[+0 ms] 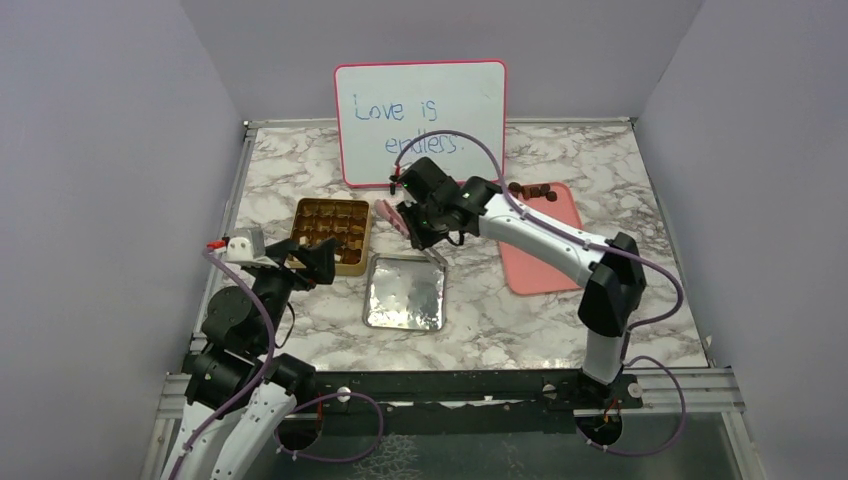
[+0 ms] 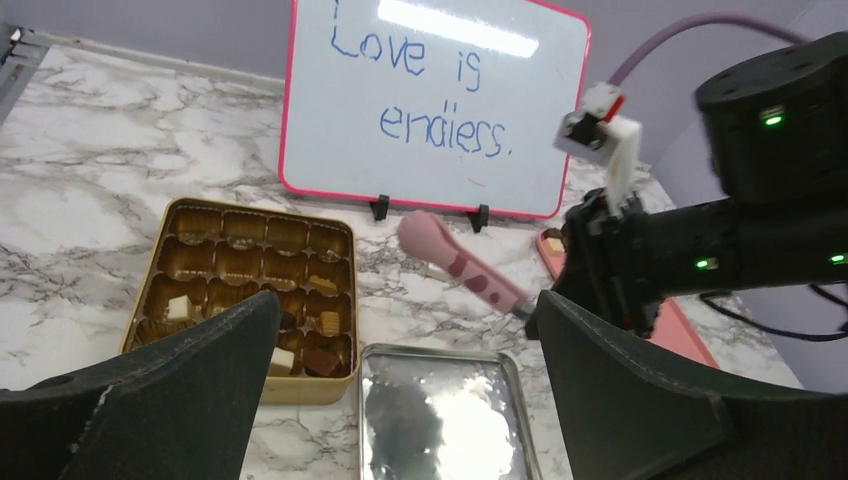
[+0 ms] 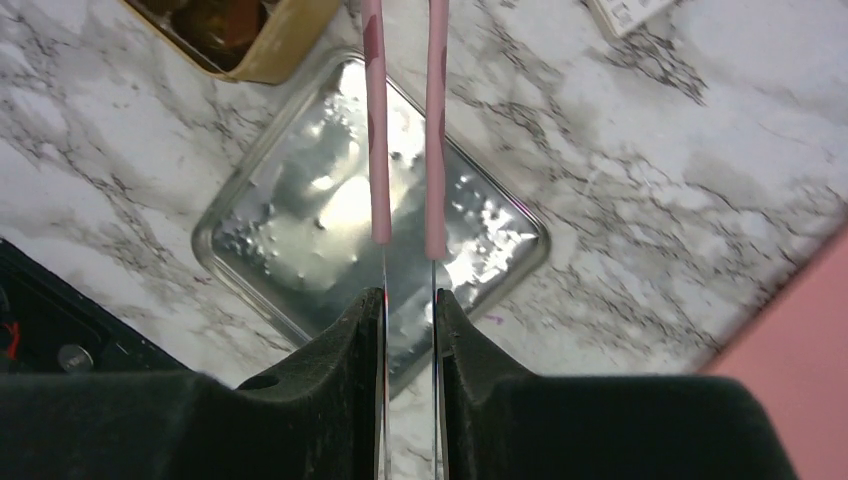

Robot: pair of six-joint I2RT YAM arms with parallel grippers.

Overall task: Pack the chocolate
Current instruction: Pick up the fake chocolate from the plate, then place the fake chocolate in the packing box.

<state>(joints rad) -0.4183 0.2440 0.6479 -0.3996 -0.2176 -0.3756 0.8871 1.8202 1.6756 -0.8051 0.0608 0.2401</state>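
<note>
At your left, the left gripper (image 1: 316, 262) stands spread wide beside the gold tin (image 2: 352, 300), where a few pieces of chocolate (image 2: 305, 355) sit in the near cups. A shiny lid (image 1: 405, 292) lies just right of the tin. Behind them, the pink-framed whiteboard (image 1: 420, 125) reads "Love is endless." in blue. Your right gripper (image 3: 408, 300) pinches pink-tipped tongs (image 2: 460, 270), held off the table (image 1: 600, 170). More chocolate (image 1: 530, 190) lies at the pink tray's (image 1: 545, 255) far end. The tabletop is grey-veined marble, and plain lavender walls (image 1: 100, 150) enclose it.

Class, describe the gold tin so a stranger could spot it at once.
Find the pink-framed whiteboard at the table's back. Before its left corner sits the gold tin, beside a flat silver tray. Only the tin has gridded compartments.
</note>
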